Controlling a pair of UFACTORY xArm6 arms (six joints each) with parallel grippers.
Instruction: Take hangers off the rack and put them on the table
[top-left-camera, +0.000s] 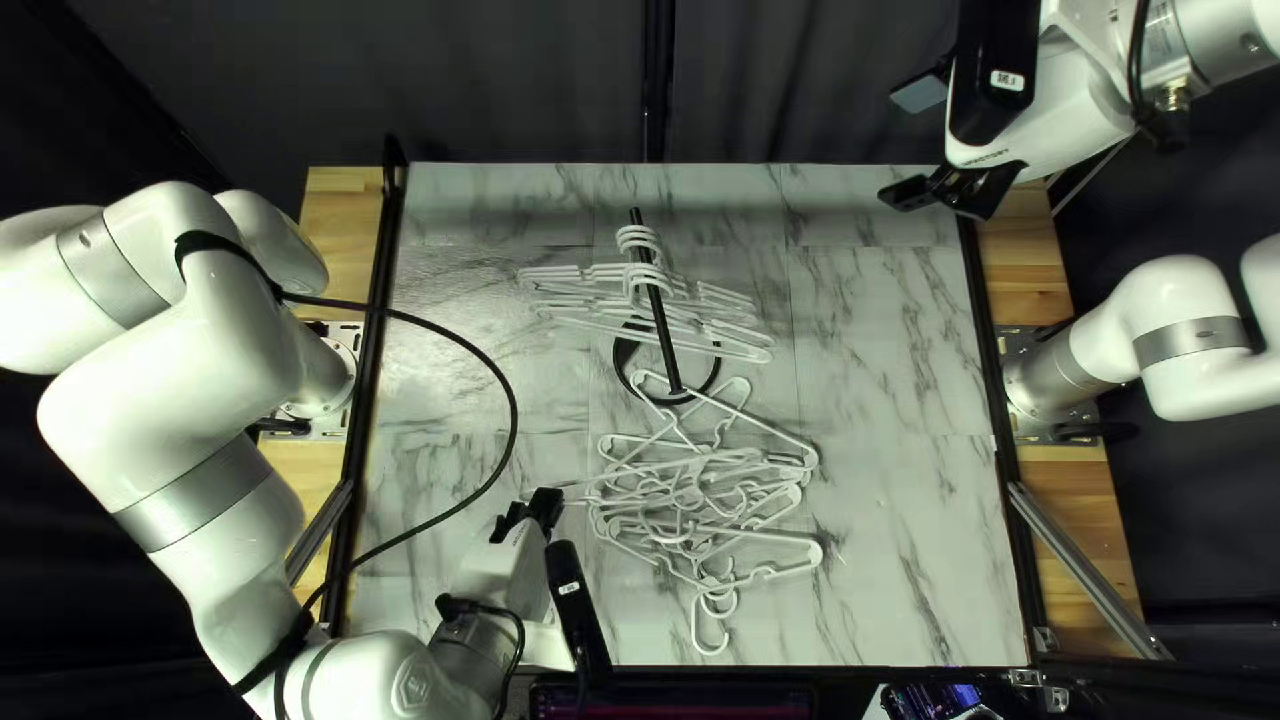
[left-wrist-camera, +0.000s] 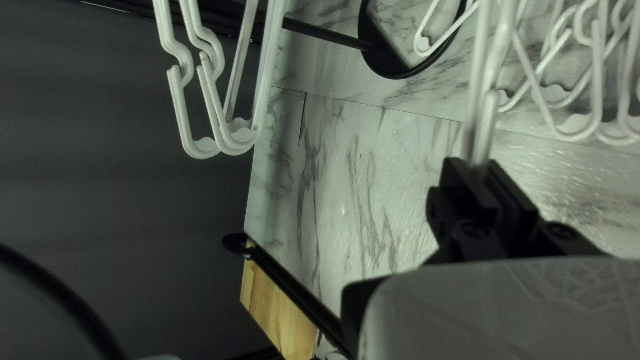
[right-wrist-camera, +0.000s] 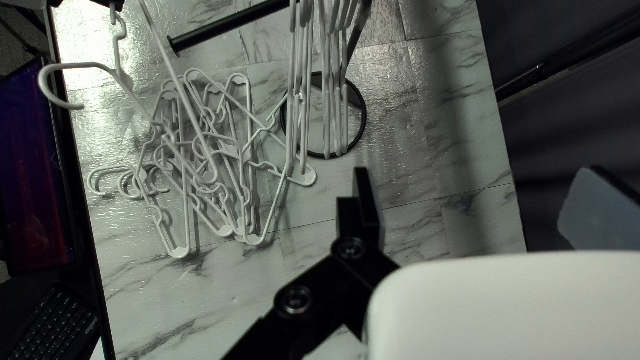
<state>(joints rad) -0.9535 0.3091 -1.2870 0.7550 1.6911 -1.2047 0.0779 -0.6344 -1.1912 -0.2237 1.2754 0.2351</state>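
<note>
My left gripper (top-left-camera: pixel 539 512) is beside the loose hangers (top-left-camera: pixel 694 514) on the table's near part. In the left wrist view, my left gripper (left-wrist-camera: pixel 479 167) has both fingers closed around a white hanger (left-wrist-camera: pixel 489 120). The right wrist view shows that hanger (right-wrist-camera: pixel 175 75) raised above the pile (right-wrist-camera: pixel 220 143). Several white hangers (top-left-camera: pixel 720 328) hang on the black rack (top-left-camera: pixel 658 300). My right gripper (top-left-camera: pixel 920 144) stands open at the table's far right. In the right wrist view, my right gripper (right-wrist-camera: pixel 483 197) has nothing between its parted fingers.
The rack's round base (top-left-camera: pixel 627 376) stands mid-table, behind the loose hangers. A black cable (top-left-camera: pixel 504 400) loops from my left arm over the table's left part. A screen (right-wrist-camera: pixel 30 173) and a keyboard (right-wrist-camera: pixel 50 327) lie beyond the near edge.
</note>
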